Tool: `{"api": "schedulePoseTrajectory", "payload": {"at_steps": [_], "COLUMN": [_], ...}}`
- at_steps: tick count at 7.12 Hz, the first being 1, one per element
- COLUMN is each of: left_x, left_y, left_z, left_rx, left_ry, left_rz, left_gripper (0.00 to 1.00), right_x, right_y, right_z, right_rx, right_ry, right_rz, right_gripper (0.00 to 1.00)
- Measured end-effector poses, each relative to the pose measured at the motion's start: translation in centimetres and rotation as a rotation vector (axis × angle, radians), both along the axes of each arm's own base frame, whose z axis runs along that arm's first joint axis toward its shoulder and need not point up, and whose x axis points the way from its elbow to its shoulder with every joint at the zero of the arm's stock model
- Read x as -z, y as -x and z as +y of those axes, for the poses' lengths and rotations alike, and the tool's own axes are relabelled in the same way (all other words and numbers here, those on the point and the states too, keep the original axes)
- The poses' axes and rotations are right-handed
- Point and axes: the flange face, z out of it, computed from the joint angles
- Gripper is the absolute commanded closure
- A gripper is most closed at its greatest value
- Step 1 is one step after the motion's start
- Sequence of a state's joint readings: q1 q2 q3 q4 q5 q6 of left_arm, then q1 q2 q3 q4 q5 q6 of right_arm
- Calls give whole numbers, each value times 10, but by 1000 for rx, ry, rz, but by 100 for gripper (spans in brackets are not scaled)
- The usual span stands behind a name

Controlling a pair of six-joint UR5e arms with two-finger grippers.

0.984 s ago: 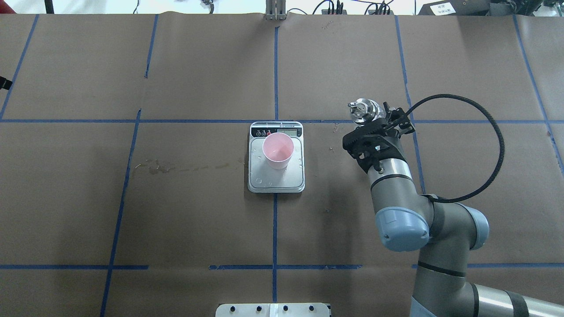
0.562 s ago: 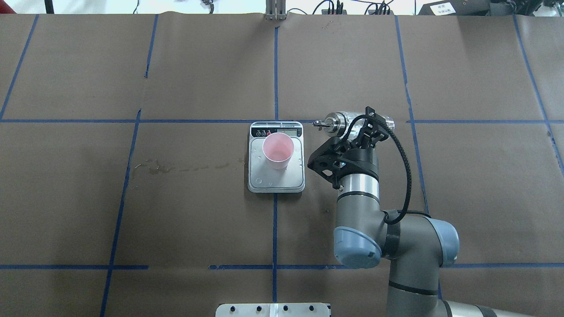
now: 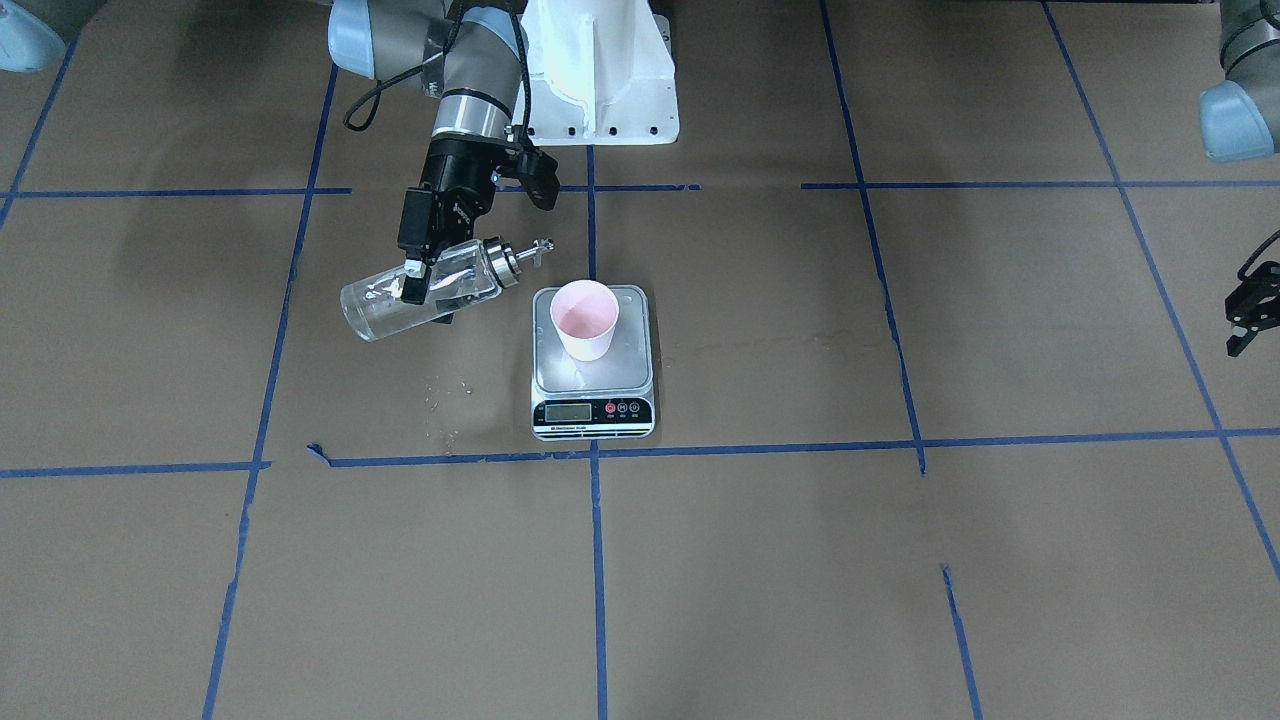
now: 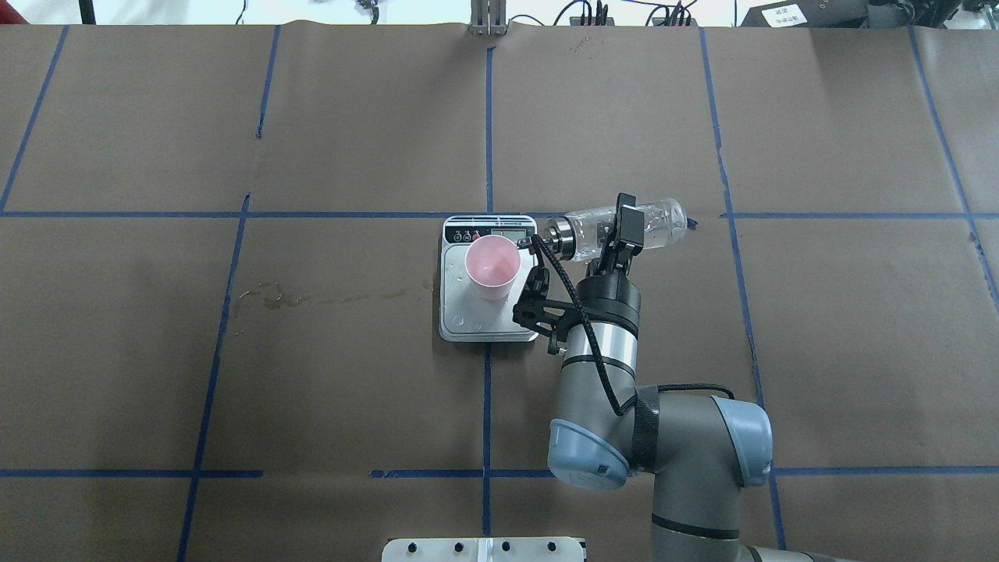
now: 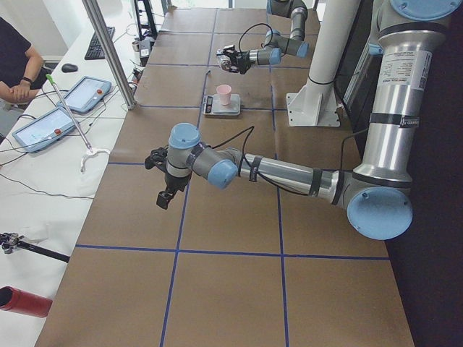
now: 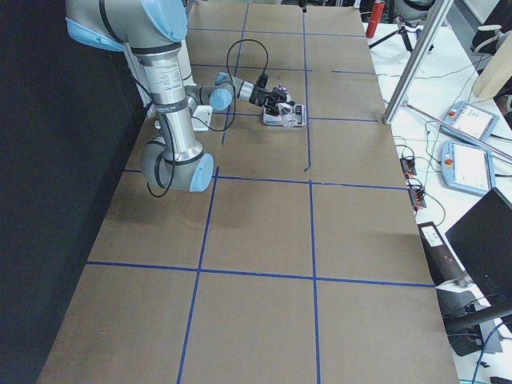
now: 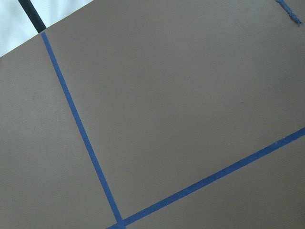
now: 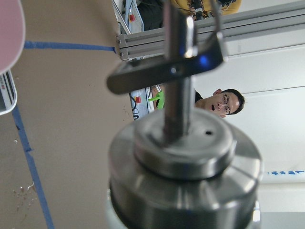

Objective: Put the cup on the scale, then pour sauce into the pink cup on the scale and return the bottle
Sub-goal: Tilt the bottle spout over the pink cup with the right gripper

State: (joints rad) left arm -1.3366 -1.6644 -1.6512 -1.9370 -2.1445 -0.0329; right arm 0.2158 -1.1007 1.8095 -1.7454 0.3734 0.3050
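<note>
The pale pink cup [image 4: 492, 268] stands upright on the scale [image 4: 488, 320], also in the front view, cup [image 3: 584, 318] on scale [image 3: 632, 372]. My right gripper [image 4: 622, 232] is shut on the clear glass bottle [image 4: 659, 222], held in the air and tipped almost flat. Its silver spout [image 4: 542, 242] points at the cup, close to the rim's right side. I see no stream. The front view shows the same bottle [image 3: 375, 310] and gripper [image 3: 415, 278]. The right wrist view shows the metal cap [image 8: 183, 157] close up and the cup's edge [image 8: 9, 33]. My left gripper [image 5: 165, 195] hangs far off; I cannot tell its state.
Small drops lie on the brown paper beside the scale [image 3: 445, 395]. A faint stain runs left of the scale [image 4: 273, 295]. The white robot base [image 3: 600, 70] stands behind the scale. An operator's face [image 8: 224, 102] shows behind the spout.
My right arm has swung left toward the scale. The bottle has gone from upright to almost flat, its spout now by the cup.
</note>
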Motion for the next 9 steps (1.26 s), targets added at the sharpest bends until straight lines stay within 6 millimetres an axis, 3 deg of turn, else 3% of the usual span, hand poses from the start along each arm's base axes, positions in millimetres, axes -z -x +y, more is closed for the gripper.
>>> {"api": "schedulePoseTrajectory", "payload": {"at_steps": [3, 9], "left_x": [-2, -15], "left_y": [4, 12], "left_z": [-1, -2], "left_rx": [7, 19], "left_ry": [4, 22], "left_rz": [-1, -4], "left_gripper": [0, 0], "right_x": [-13, 8], "right_y": [5, 0], "right_z": [-12, -26], "right_rx": [7, 42], "right_ry": [-9, -37], "right_rz": [168, 443], "right_gripper": [100, 100]}}
